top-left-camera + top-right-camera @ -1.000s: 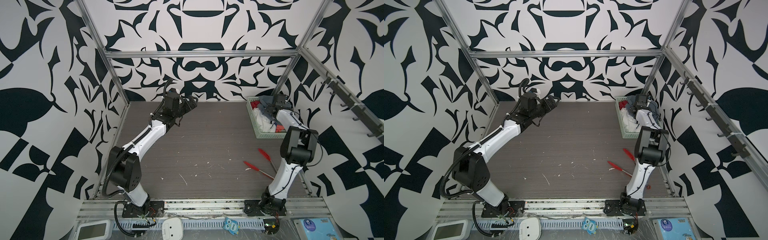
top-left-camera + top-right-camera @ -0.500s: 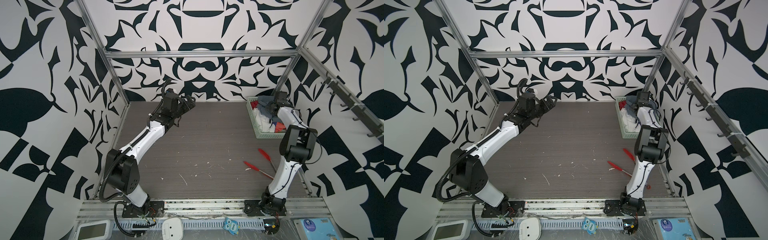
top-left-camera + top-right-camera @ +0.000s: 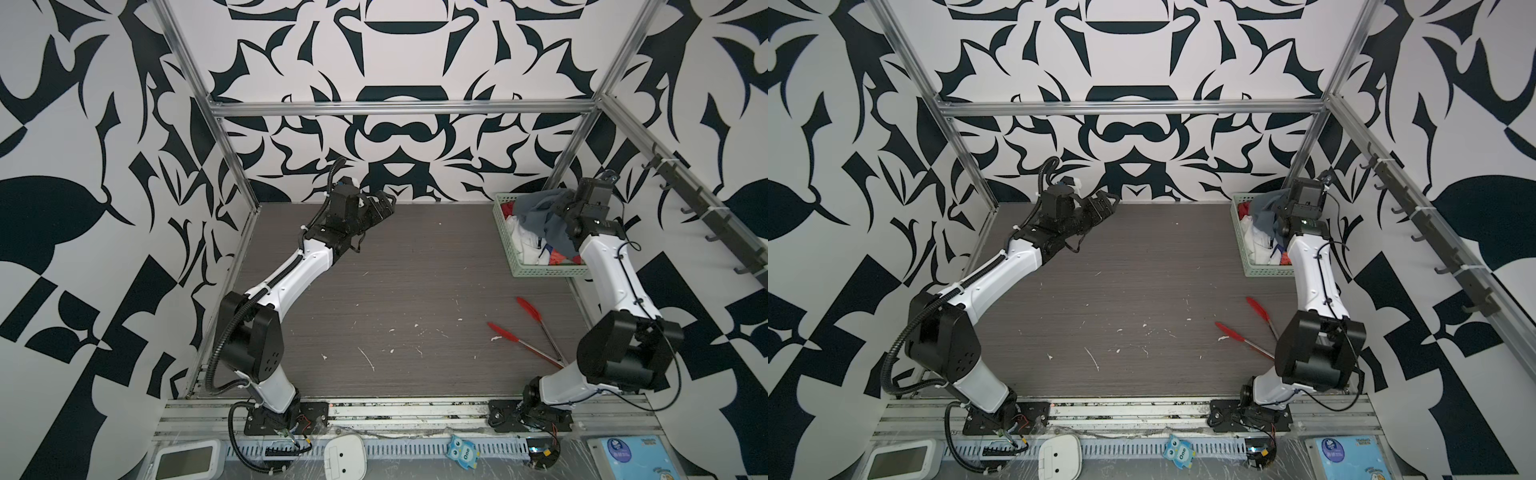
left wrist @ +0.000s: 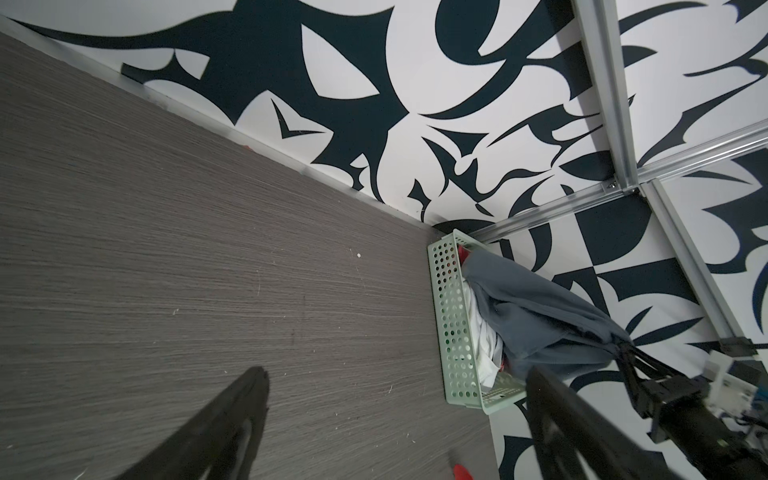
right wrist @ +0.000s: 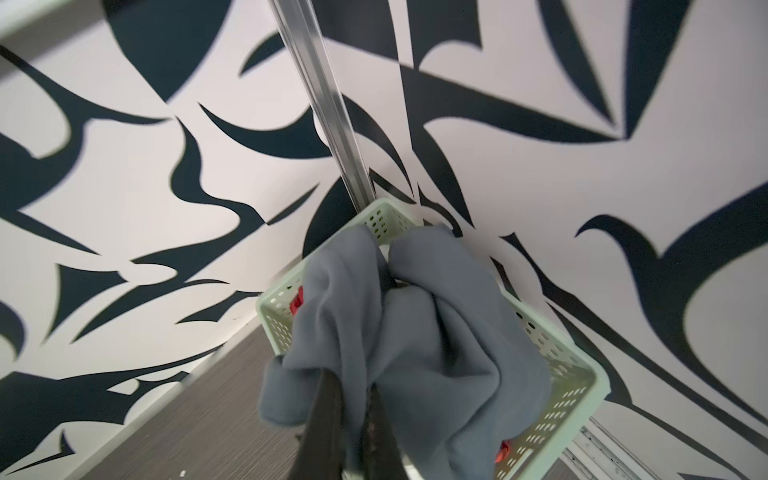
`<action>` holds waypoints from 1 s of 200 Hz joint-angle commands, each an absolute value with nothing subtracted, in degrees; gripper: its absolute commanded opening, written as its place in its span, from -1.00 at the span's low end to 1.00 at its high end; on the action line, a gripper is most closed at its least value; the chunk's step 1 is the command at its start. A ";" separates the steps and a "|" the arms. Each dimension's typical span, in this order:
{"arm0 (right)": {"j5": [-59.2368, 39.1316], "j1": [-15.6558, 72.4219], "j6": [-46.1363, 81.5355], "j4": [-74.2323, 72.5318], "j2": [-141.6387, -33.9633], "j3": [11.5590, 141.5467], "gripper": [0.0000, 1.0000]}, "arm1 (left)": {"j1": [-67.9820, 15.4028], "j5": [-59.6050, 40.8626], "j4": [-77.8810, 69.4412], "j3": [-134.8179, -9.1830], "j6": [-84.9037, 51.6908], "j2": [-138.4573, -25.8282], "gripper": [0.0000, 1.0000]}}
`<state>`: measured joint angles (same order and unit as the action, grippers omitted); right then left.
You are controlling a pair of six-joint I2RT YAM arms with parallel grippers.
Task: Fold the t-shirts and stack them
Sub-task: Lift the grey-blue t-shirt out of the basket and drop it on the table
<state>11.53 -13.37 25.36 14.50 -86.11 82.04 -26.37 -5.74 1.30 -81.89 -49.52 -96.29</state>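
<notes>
The right fingers [image 5: 326, 419] have just clamped on the grey t-shirt [image 5: 436, 332], hoisting it above the basket [image 3: 548, 272] at two o'clock; the left fingers [image 4: 232, 419] wait wide apart. Unloading begins.

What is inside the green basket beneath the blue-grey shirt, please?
White cloth and red-orange cloth show in the basket; the blue-grey shirt covers the rest.

I find the middle of the table [image 3: 395, 291] open for passage, with only the green basket [image 3: 548, 272] in the far right corner and red tongs [image 3: 527, 308] at front right obstructing.
</notes>
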 commanded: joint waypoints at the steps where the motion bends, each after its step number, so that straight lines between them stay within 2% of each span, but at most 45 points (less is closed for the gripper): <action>1: 8.71 -12.47 25.77 11.95 -79.94 80.32 -1.00 | -26.23 -8.80 0.70 -85.54 -49.47 -98.48 0.99; 36: 7.51 -5.72 25.10 14.85 -73.43 79.11 -1.00 | -26.19 -11.26 0.94 -89.44 -49.13 -101.68 0.98; 80: 11.61 6.40 21.33 18.57 -70.32 87.85 -1.00 | -26.17 -14.46 1.80 -94.41 -48.33 -105.15 0.99; 119: 0.88 14.30 22.32 20.01 -73.95 95.40 -1.00 | -25.27 -13.22 4.39 -96.61 -44.51 -104.61 0.98; 166: -8.44 20.82 27.78 17.23 -77.94 97.36 -1.00 | -22.65 -8.84 5.97 -92.66 -41.02 -99.24 0.99; 200: -9.53 22.41 31.39 16.11 -82.94 97.70 -1.00 | -21.65 -6.32 9.32 -91.68 -37.62 -96.76 0.99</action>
<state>-7.20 22.06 27.46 21.45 -81.10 95.59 -22.17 -8.95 6.13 -92.71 -41.15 -100.07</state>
